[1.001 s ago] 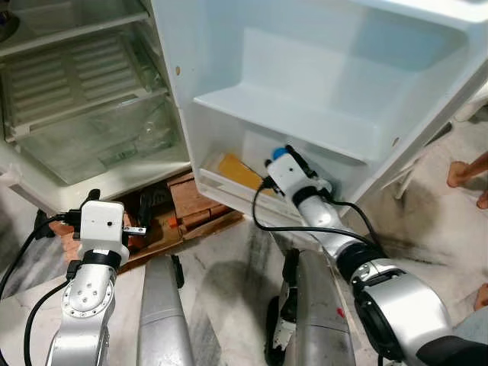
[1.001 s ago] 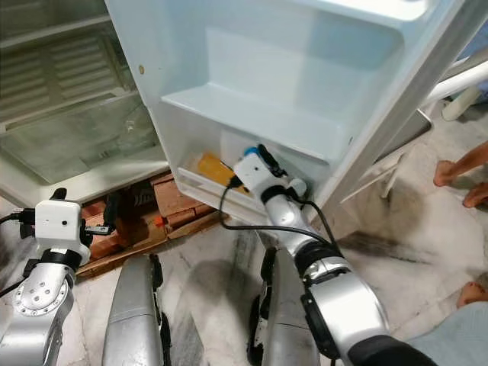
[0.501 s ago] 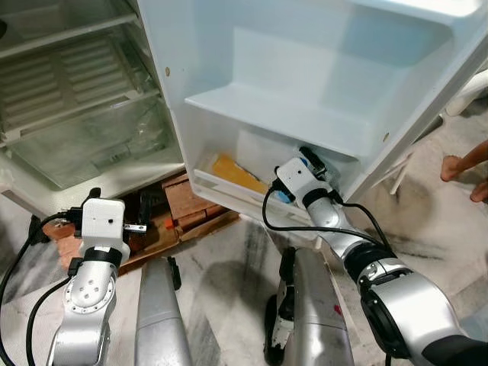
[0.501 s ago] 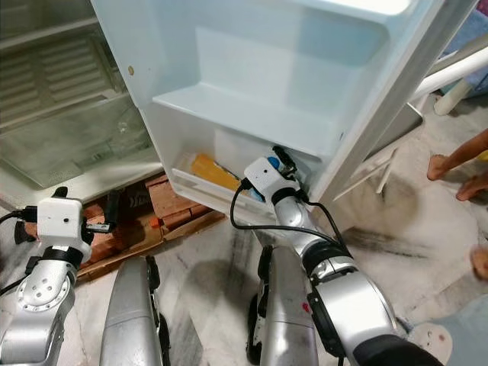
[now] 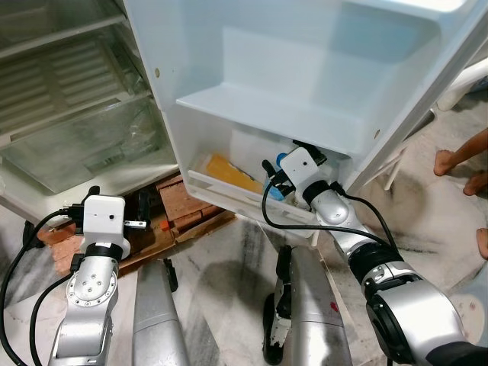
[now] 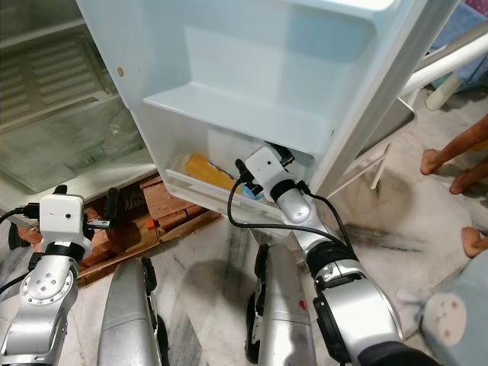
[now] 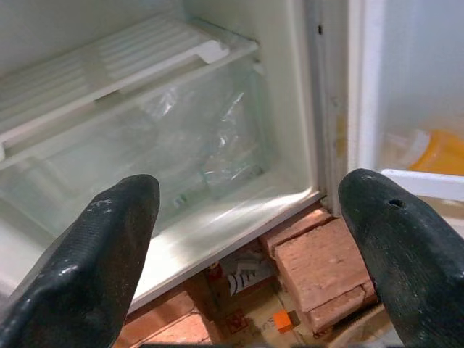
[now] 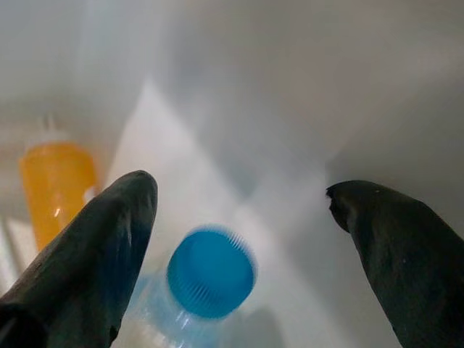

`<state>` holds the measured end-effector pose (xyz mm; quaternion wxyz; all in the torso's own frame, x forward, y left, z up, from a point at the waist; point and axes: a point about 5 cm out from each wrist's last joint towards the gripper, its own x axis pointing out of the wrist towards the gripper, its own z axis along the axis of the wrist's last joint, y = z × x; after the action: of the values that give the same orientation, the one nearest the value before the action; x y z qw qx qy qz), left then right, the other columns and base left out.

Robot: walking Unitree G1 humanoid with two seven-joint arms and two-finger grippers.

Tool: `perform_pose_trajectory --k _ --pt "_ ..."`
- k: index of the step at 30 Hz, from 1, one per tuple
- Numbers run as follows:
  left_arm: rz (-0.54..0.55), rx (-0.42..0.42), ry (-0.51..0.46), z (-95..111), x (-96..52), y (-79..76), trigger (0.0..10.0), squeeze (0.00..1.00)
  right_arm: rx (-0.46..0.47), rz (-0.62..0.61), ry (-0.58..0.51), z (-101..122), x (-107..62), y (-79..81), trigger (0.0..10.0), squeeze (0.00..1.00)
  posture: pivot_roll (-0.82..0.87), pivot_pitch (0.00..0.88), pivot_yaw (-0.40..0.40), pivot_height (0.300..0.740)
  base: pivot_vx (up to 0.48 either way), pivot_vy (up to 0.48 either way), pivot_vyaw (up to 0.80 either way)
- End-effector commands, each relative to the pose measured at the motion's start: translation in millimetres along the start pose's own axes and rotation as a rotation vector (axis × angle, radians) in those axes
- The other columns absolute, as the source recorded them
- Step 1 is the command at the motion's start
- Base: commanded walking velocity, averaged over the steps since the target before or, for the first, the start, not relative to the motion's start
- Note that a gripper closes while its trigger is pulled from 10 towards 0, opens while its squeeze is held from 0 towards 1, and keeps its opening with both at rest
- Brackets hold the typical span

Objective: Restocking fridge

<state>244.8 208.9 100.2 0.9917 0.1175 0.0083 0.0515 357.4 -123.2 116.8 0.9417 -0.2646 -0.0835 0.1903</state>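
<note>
In the lowest bin of the open fridge door (image 5: 305,69), low on the right: right pincer (image 8: 239,239), fingers spread wide, one black finger (image 8: 87,254) on each side of a bottle with a blue cap (image 8: 211,272) — cap seen from above, just below the fingertips and untouched by either. Beside it in the same door bin (image 5: 229,191), an orange bottle (image 5: 232,172) lying tilted against the back wall. No label or writing readable on either bottle; blue one blurred in the wrist view.

Out front on the left, left pincer (image 7: 246,239) held wide apart and empty, aimed at the bottom of the fridge compartment (image 5: 69,114), with its white ribbed shelf and clear crisper drawer (image 7: 181,145). Under the fridge, red bricks (image 7: 319,264) and a scrap of printed card (image 7: 243,275) — print too small to read. Marble floor (image 5: 221,259) below, and a person's bare feet (image 5: 457,164) at the far right.
</note>
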Motion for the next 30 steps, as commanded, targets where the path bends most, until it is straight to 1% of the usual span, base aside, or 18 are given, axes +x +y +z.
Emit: perform_pose_trajectory --k 1,3,4,6,9,11,15,19,21,23,25,28,30 --pt "0.015 0.001 0.018 -6 -3.0 3.3 10.0 0.0 0.0 -0.071 -0.092 13 -1.1 -15.2 10.0 1.0 0.17 0.1 -0.047 0.531 0.0 0.0 0.0" --pt "0.021 -0.001 0.02 -7 -3.3 4.3 10.0 0.0 0.012 -0.088 -0.091 10 -5.5 -14.7 10.0 1.0 0.17 0.1 -0.047 0.531 0.0 0.0 0.0" --pt "0.025 -0.002 0.022 -8 -2.9 4.4 10.0 0.0 0.03 -0.105 -0.102 9 -11.0 -13.8 10.0 1.0 0.17 0.09 -0.044 0.531 0.0 0.0 0.0" --pt "0.026 -0.003 0.024 -8 -2.5 4.3 10.0 0.0 0.031 -0.109 -0.105 9 -14.0 -12.5 10.0 1.0 0.16 0.084 -0.042 0.531 0.0 0.0 0.0" --pt "0.045 -0.012 0.034 -10 1.5 4.1 10.0 0.0 0.042 -0.139 -0.111 6 -27.7 -11.1 10.0 1.0 0.15 0.072 -0.036 0.531 0.0 0.0 0.0" --pt "0.046 -0.012 0.034 -10 2.2 4.1 10.0 0.0 0.05 -0.146 -0.109 6 -30.3 -11.1 10.0 1.0 0.15 0.07 -0.035 0.531 0.0 0.0 0.0" --pt "0.042 -0.02 0.033 -10 5.9 2.3 10.0 0.0 0.061 -0.192 -0.136 10 -45.8 -9.7 10.0 1.0 0.14 0.059 -0.032 0.531 0.0 0.0 0.0" --pt "0.04 -0.021 0.033 -10 6.9 -0.5 10.0 0.0 0.066 -0.225 -0.135 10 -56.0 -8.0 10.0 1.0 0.14 0.049 -0.029 0.531 0.0 0.0 0.0" --pt "0.038 -0.023 0.033 -10 7.1 -1.1 10.0 0.0 0.066 -0.226 -0.134 11 -58.0 -7.7 10.0 1.0 0.14 0.045 -0.028 0.531 0.0 0.0 0.0" --pt "0.027 -0.031 0.042 -11 7.7 -3.1 10.0 0.0 0.061 -0.252 -0.142 11 -63.1 -10.5 10.0 1.0 0.13 0.038 -0.028 0.531 0.0 0.0 0.0" --pt "0.025 -0.035 0.046 -12 7.8 -3.3 10.0 0.0 0.058 -0.256 -0.139 10 -64.5 -11.3 10.0 1.0 0.13 0.034 -0.028 0.531 0.0 0.0 0.0" --pt "0.03 -0.045 0.087 -18 8.3 -4.8 10.0 0.0 0.069 -0.297 -0.12 7 -75.7 -16.4 10.0 1.0 0.13 0.019 -0.027 0.531 0.0 0.0 0.0" --pt "0.04 -0.044 0.091 -19 9.4 -5.2 10.0 0.0 0.084 -0.328 -0.103 6 -83.0 -18.3 10.0 1.0 0.12 0.011 -0.024 0.531 0.0 0.0 0.0"
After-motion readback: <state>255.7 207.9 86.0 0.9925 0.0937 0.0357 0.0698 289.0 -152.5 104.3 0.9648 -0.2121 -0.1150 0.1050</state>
